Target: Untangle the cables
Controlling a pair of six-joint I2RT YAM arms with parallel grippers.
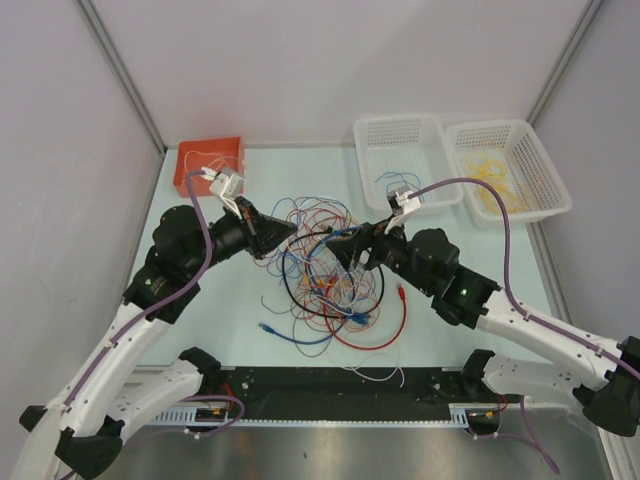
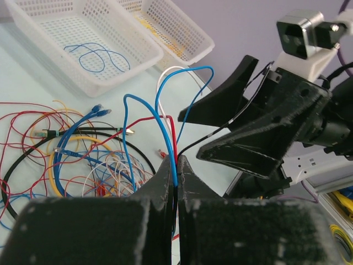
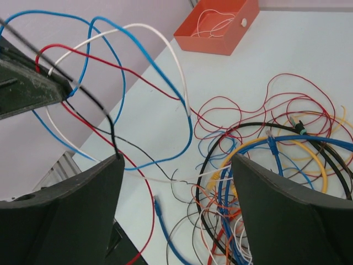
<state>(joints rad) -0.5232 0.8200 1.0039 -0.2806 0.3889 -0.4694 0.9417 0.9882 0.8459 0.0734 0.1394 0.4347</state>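
The cables [image 1: 330,275] lie in a loose heap of red, blue, orange, white, yellow and black wires mid-table, also seen in the left wrist view [image 2: 83,160] and the right wrist view [image 3: 265,182]. My left gripper [image 1: 290,232] is shut on a few strands lifted off the heap. Blue, red and black wires run up out of its pinched tips [image 2: 177,161]. My right gripper [image 1: 338,246] faces it closely with its jaws wide open [image 3: 176,157]. A thin black wire [image 3: 105,113] drapes onto the tip of its left finger [image 3: 113,165]. Nothing is clamped between its fingers.
An orange box [image 1: 190,185] with white wires sits at the back left. Two white baskets stand at the back right. One basket [image 1: 400,122] holds a blue wire and the other [image 1: 520,125] holds yellow ones. A black rail [image 1: 330,385] runs along the near edge.
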